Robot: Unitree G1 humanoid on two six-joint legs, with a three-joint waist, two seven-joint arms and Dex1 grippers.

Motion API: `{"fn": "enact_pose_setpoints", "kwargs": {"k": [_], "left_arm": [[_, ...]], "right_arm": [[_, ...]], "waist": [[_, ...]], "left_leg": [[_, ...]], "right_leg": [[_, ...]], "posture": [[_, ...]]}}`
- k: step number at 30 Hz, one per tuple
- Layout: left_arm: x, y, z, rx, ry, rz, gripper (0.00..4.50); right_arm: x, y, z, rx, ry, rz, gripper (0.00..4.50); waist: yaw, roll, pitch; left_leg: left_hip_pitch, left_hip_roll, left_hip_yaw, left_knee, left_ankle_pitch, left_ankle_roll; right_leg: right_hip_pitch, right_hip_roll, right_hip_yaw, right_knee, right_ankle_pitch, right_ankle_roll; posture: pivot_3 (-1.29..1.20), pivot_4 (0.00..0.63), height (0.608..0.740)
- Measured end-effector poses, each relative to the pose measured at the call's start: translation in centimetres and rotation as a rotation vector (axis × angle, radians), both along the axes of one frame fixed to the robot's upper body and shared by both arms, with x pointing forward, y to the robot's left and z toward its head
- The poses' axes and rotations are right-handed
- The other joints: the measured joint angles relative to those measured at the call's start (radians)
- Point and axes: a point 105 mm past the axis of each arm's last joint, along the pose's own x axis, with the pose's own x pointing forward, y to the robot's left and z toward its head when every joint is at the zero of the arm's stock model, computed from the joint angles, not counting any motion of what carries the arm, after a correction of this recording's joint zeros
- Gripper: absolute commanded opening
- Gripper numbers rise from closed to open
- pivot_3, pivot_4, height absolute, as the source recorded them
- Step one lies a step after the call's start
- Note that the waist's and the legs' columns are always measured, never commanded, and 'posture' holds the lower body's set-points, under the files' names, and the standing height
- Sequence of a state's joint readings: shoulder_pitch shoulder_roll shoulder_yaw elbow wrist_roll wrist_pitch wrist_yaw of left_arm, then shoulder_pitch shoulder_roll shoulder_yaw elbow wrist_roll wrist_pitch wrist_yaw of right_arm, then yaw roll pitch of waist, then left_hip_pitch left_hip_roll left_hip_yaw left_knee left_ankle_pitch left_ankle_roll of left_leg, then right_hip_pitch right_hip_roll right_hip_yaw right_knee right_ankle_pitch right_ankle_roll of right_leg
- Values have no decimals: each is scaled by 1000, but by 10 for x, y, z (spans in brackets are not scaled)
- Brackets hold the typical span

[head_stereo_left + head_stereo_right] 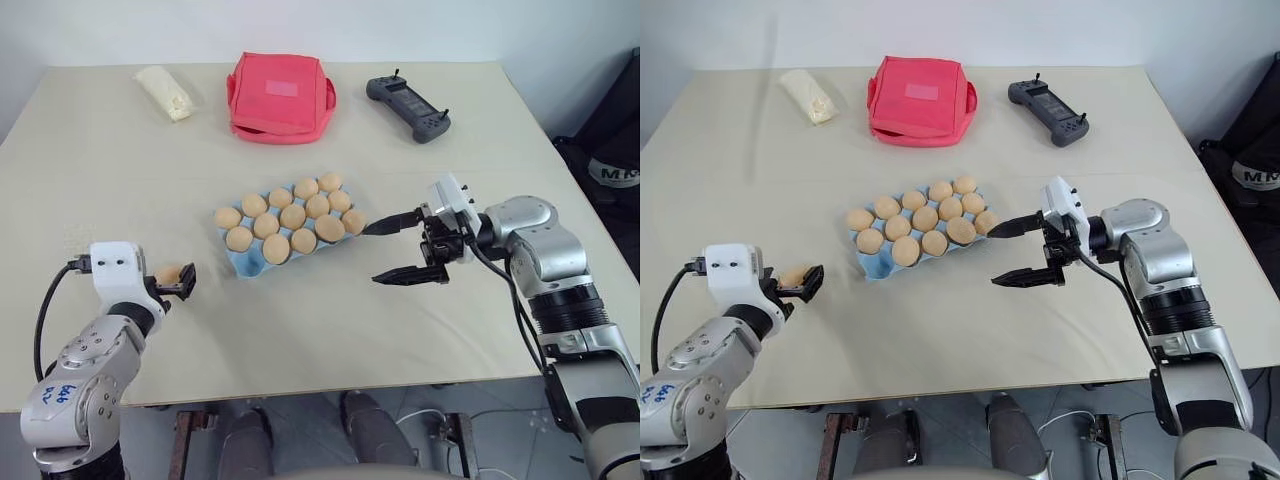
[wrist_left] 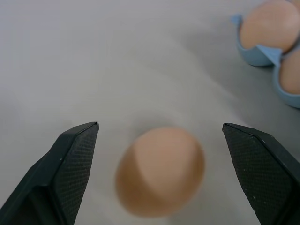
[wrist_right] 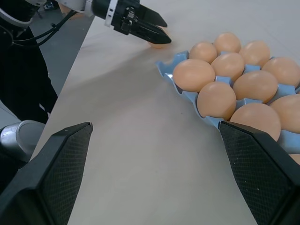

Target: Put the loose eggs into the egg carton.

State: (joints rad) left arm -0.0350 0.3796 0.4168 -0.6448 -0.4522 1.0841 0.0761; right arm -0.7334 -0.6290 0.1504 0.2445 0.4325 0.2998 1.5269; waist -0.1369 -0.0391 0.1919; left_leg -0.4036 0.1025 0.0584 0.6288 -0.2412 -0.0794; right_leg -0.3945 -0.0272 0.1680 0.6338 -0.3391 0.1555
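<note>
A light blue egg carton (image 1: 243,263) lies mid-table with several tan eggs in its cups. One loose egg (image 1: 168,274) rests on the table to the carton's left. My left gripper (image 1: 178,280) is open and low over the table, its fingers (image 2: 70,159) on either side of that egg (image 2: 159,169) without touching it. My right gripper (image 1: 392,251) is open just to the right of the carton, pointing at it, with nothing between its fingers. The right wrist view shows the carton (image 3: 185,96) and the left gripper (image 3: 159,33) at the egg (image 3: 158,43) beyond it.
At the back of the table sit a red fabric pouch (image 1: 279,97), a whitish lumpy bag (image 1: 166,92) to its left and a dark handheld controller (image 1: 408,107) to its right. The table's front edge runs close below both arms.
</note>
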Motion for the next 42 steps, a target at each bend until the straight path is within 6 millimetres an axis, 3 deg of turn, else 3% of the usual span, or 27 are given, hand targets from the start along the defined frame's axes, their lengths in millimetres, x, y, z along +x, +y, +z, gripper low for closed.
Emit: {"fn": "enact_pose_setpoints", "kwargs": {"k": [3, 8, 10, 13, 16, 19, 24, 31, 38, 42], "left_arm": [[1, 5, -5, 15, 37, 6, 3919], [0, 4, -10, 19, 64, 4, 2340], [0, 5, -9, 22, 64, 4, 2093], [4, 1, 0, 25, 15, -29, 2045], [13, -4, 26, 57, -115, -83, 2033], [20, -24, 50, 71, -262, -210, 2033], [21, -64, 67, 85, -398, -477, 2033], [18, -86, 46, 73, -307, -686, 2033], [19, -93, 35, 66, -257, -759, 2033], [24, -91, 25, 64, -211, -759, 3353]], "right_arm": [[-1, 0, 1, -1, 1, -3, 4500], [-1, 0, 1, 0, -4, -2, 4500], [-1, 1, 2, 0, -7, -3, 4500], [-1, 0, 2, 2, -9, -8, 4500], [-1, 0, 3, 2, -11, -12, 4500], [0, -1, 2, 3, -12, -19, 4500], [1, -5, 3, 23, -22, -54, 4500], [-4, -9, -5, 26, -24, -96, 4500], [-9, -14, -4, 45, -40, -148, 4500], [-11, -17, -2, 52, -46, -177, 4500]], "waist": [[0, 0, 0], [2, 0, 0], [3, 0, 0], [3, 0, 0], [4, 0, 0], [6, 0, 0], [9, 0, 0], [14, 0, 0], [28, 0, 0], [35, 0, 0]], "left_leg": [[0, 0, 0, 0, 0, 0], [0, 0, 0, 0, 0, 0], [0, 0, 0, 0, 0, 0], [0, 0, 0, 0, 0, 0], [0, 0, 0, 0, 0, 0], [0, 0, 0, 0, 0, 0], [-1, 0, 1, -2, -1, -1], [-1, 1, 1, -1, -1, 0], [-1, 1, 1, 0, -1, 0], [-1, 1, 1, 0, -1, 0]], "right_leg": [[0, 0, 0, 0, 0, 0], [0, 0, 0, -1, 0, 0], [0, 0, 0, -1, 0, 0], [0, 0, 0, -1, 0, 0], [1, 0, 0, -2, 0, 0], [2, 0, 0, -5, 1, 1], [2, 0, 0, -6, 1, 1], [1, 0, 0, -6, 1, 1], [2, 0, 0, -6, 1, 1], [2, 0, 0, -6, 1, 1]], "posture": [[0, 150, 740], [0, 150, 740], [0, 150, 740], [0, 150, 740], [0, 150, 740], [0, 150, 740], [0, 150, 740], [0, 150, 740], [0, 150, 740], [0, 150, 740]]}}
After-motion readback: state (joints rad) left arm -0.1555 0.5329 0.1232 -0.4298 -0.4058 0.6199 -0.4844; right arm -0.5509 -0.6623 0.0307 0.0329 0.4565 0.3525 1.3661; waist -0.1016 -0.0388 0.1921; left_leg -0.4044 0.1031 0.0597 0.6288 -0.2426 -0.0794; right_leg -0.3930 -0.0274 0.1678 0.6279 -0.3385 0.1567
